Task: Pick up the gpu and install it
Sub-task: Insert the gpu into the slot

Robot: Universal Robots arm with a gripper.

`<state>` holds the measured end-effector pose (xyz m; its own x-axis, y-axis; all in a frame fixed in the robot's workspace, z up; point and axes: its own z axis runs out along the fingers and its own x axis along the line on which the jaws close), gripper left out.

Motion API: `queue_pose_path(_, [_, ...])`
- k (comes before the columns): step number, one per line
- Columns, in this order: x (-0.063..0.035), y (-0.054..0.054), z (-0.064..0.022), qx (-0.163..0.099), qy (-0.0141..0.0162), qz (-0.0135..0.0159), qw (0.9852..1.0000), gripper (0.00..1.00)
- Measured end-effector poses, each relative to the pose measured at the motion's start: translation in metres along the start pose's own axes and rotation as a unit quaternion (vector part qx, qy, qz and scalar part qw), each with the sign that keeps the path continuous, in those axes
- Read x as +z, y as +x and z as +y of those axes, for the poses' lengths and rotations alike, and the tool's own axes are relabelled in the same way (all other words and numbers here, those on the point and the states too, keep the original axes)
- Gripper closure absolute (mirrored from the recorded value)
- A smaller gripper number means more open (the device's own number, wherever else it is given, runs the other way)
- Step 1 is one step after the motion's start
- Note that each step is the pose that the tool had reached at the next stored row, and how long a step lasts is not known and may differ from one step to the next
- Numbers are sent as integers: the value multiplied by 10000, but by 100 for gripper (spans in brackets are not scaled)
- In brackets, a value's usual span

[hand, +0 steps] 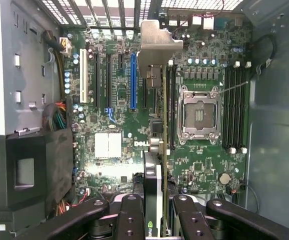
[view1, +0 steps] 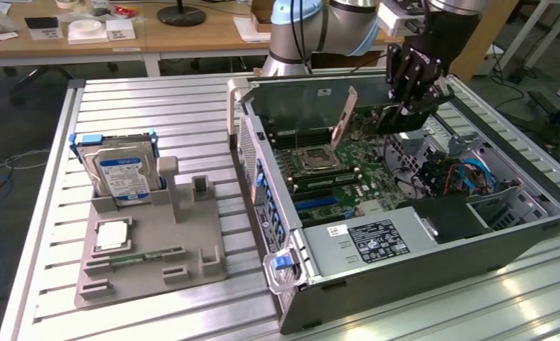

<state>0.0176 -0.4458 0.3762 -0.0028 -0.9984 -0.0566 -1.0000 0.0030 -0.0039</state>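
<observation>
Fingers (hand: 130,220) partly closed, clamping the gpu (hand: 154,42) at one end; card held edge-on over the motherboard (hand: 114,100) inside the open computer case (view1: 432,263) on the surface (view1: 147,121).

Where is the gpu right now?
The gpu is held in the gripper, edge-down above the motherboard inside the open computer case on the exterior view's right, near the processor socket.
</observation>
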Motion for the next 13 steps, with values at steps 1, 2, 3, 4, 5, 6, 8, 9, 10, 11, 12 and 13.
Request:
queue_pose_path(1, [5,0,17,-1,5,0,10000,73])
queue_pose_path(2, [9,1,34,-2,10,0,10000,73])
queue_pose_path(3, [13,1,53,-3,14,0,10000,73])
queue_pose_path(4, [17,1,73,-3,18,0,10000,73])
queue_pose_path(5, [20,2,91,-3,20,0,10000,73])
queue_pose_path(6, [23,2,109,-3,22,0,10000,73])
queue_pose_path(8, [30,2,148,-3,25,0,10000,73])
queue_pose_path(9, [35,3,165,-3,25,-1,10000,73])
queue_pose_path(10, [40,3,180,-3,25,0,10000,73])
queue_pose_path(11, [46,3,191,-3,26,-1,10000,73])
queue_pose_path(12, [53,4,201,-4,26,0,10000,73])
queue_pose_path(13, [61,4,210,-3,26,-1,10000,73])
